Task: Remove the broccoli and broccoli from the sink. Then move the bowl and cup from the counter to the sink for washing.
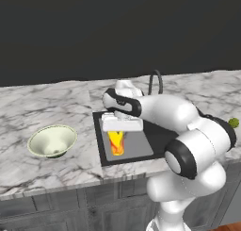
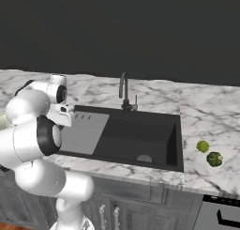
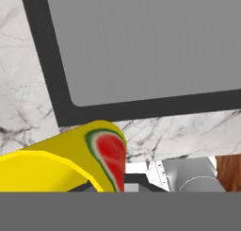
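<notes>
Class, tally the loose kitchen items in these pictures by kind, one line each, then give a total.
Broccoli florets: 2
Bowl: 1
Cup: 1
Total: 4

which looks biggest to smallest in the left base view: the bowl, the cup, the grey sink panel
1. grey sink panel, though the hand hides part of it
2. bowl, close behind the panel in spread
3. cup, clearly the smallest, held in the gripper above the panel
</notes>
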